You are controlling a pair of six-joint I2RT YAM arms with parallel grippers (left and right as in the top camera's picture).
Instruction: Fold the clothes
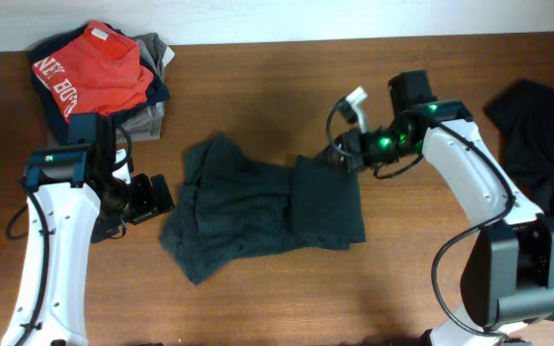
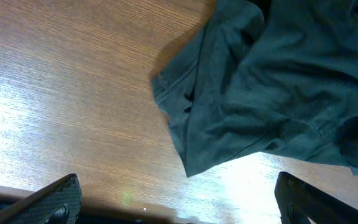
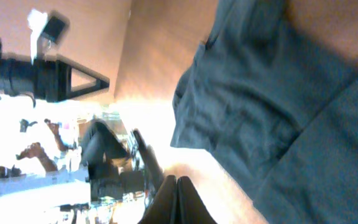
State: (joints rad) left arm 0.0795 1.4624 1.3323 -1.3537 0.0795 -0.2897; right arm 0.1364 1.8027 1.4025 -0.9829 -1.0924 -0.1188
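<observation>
Jaws on the left gripper (image 2: 178, 200) stood wide apart with nothing between them, the 2 fingers (image 2: 55, 198) showing at the bottom corners of the left wrist view above bare wood. That gripper hovered just off the left edge of a dark grey-green garment (image 1: 258, 216), apart from it. The right gripper (image 1: 340, 159) had its jaws pressed together; in the right wrist view its fingertips (image 3: 176, 190) met in 1 point just beside the cloth's edge, and I could not tell whether any fabric was pinched there. From overhead it sat at the garment's upper right corner.

The garment lay crumpled in the middle of the table (image 1: 258, 86), its right part turned over into a flatter, squarer panel and its left part bunched and wrinkled.

At the table's upper left corner sat a pile of clothes: a red piece (image 1: 104, 72) with white letters on top, a navy piece (image 1: 158, 91) showing at its edges, and a grey piece (image 1: 148, 117) sticking out on the right side. Another black garment (image 1: 537, 125) lay heaped at the far right edge, behind the right arm and well apart from the middle one.
</observation>
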